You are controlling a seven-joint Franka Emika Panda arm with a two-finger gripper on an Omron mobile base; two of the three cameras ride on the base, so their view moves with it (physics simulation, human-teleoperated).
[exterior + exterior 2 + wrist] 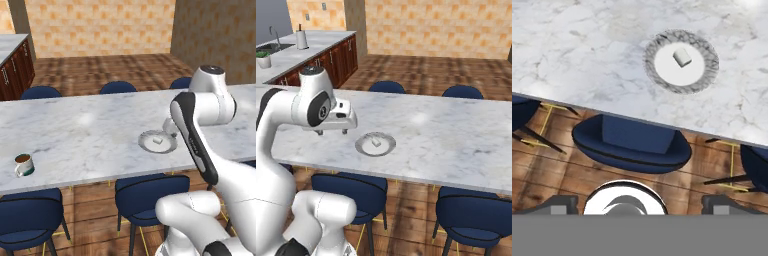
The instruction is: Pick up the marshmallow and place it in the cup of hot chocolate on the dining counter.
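**Mia:** Hand view looks down on the tiny white soft block of marshmallow (682,57). It lies in the middle of a round grey stone-rimmed plate (657,45).

**Tom:** Where is the plate?

**Mia:** On the long white-grey marbled tabletop (85,135), near its near edge. A dark blue chair (632,142) sits just under that edge.

**Tom:** And the tool?

**Mia:** The white robot's two-finger tool (332,131) hangs up in the air, to the left of the plate in the right base view. It is not touching anything. Its two small dark tips stand far apart at the bottom of the hand view, so it is wide open and has nothing in it.

**Tom:** Where does the marshmallow go?

**Mia:** Into the small white handled mug of brown hot chocolate (23,164). It stands far off to the left on the same tabletop, well apart from the plate.

**Tom:** So which step is this?

**Mia:** I think the very first one, reaching. Next the tool should move over the plate, come down, and pinch the marshmallow softly.
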